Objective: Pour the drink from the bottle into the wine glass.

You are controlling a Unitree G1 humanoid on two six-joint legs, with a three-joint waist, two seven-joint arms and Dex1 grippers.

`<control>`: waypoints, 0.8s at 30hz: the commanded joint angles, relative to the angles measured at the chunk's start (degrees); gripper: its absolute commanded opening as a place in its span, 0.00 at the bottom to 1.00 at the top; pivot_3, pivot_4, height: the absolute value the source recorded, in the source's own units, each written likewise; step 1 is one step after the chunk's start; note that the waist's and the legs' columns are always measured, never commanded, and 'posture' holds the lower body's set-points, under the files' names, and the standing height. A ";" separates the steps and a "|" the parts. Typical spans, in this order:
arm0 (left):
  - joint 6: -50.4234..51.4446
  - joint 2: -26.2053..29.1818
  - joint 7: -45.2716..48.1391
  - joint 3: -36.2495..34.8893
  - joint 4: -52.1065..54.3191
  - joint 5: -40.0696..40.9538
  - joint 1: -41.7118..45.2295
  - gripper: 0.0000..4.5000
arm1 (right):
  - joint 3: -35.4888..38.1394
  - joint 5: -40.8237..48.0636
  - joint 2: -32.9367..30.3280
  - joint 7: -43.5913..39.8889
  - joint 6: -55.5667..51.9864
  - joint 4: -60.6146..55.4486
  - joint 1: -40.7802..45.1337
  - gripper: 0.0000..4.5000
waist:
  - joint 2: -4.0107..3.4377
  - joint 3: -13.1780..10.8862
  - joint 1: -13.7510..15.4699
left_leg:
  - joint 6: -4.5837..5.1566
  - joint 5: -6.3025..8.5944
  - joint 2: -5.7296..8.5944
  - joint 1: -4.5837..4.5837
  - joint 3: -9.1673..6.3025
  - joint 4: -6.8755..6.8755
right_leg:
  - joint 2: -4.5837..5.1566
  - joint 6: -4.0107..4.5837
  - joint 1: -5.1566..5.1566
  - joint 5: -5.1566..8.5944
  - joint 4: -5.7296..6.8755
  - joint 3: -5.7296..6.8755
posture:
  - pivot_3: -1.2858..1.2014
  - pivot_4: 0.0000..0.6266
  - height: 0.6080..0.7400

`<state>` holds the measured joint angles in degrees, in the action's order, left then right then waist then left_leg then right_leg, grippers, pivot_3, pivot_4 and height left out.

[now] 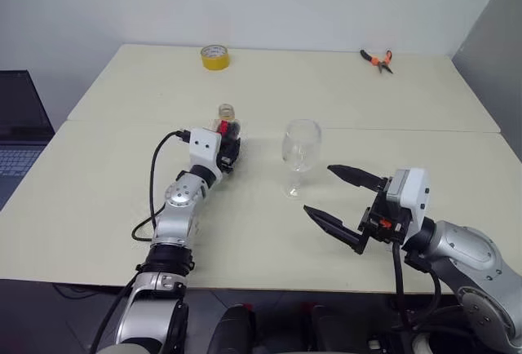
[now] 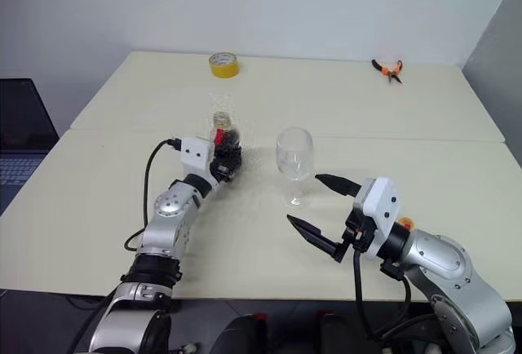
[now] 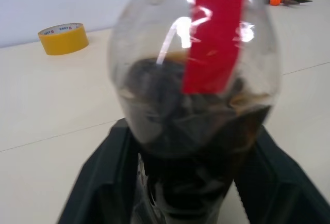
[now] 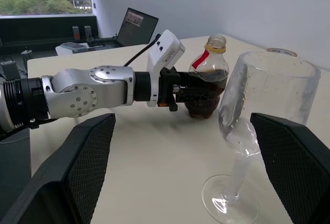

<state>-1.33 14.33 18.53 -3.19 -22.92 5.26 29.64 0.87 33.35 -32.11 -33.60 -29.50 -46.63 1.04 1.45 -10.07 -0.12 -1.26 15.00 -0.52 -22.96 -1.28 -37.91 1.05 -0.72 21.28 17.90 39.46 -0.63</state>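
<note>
The bottle [image 4: 207,79] sits clamped in the left tool [image 4: 193,91], while the right tool [image 1: 342,203] gapes wide beside the wine glass [image 1: 300,154].

Glossy clear plastic bottle [image 4: 207,82], matt table [image 1: 342,93]

The bottle [image 4: 207,79], uncapped and upright, stood between the left gripper's [image 1: 229,152] fingers, dark drink [image 4: 204,94] filling its lower half. The empty wine glass [image 1: 299,157] stood upright just beyond the right gripper's [image 1: 340,199] spread fingers.
</note>
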 commanded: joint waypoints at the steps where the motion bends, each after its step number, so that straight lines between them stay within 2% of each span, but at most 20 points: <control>1: -1.11 -0.11 0.61 -0.23 0.92 0.46 0.98 0.29 | 0.24 0.99 -0.01 0.64 0.26 -2.26 0.58 1.00 | 0.00 0.00 0.00 | 0.00 0.00 0.00 0.00 0.00 0.00 | 0.00 0.00 0.00 0.00 0.00 0.00 | 0.52 0.24 1.00; 3: -0.84 -0.08 0.83 -0.39 1.28 0.71 0.92 0.21 | 0.20 0.98 0.00 0.79 0.28 -2.41 0.45 1.00 | 0.00 0.00 0.00 | 0.00 0.00 0.00 0.00 0.00 0.00 | 0.00 0.00 0.00 0.00 0.00 0.00 | 0.52 0.24 1.00; 6: -0.54 0.06 1.29 -0.53 2.03 1.00 0.82 0.17 | 0.15 0.82 -0.05 0.93 0.36 -2.50 0.37 1.00 | 0.00 0.00 0.00 | 0.00 0.00 0.00 0.00 0.00 0.00 | 0.00 0.00 0.00 0.00 0.00 0.00 | 0.52 0.24 1.00; 18: 1.91 1.62 7.61 2.65 13.67 1.62 2.35 0.16 | 1.95 3.07 1.04 4.52 -0.23 -3.43 1.44 1.00 | 0.05 -0.03 0.00 | -0.03 -0.01 0.00 -0.04 -0.01 -0.01 | 0.00 0.00 0.03 0.00 0.00 0.01 | 0.52 0.24 1.00; 24: -4.73 6.35 12.56 6.98 11.52 -3.96 7.42 0.16 | 2.76 3.62 1.19 9.21 -2.64 -3.54 3.65 1.00 | 0.05 -0.04 -0.02 | -0.02 -0.01 0.00 -0.04 0.00 -0.01 | -0.01 0.00 0.06 0.00 0.04 0.00 | 0.52 0.24 1.00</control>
<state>-2.40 19.95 30.32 3.55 -12.63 2.56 34.77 1.57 35.64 -31.20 -25.98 -31.54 -47.57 3.73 1.51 -10.11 -0.14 -1.28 14.99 -0.52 -23.00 -1.28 -37.92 1.03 -0.72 21.34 17.90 39.50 -0.64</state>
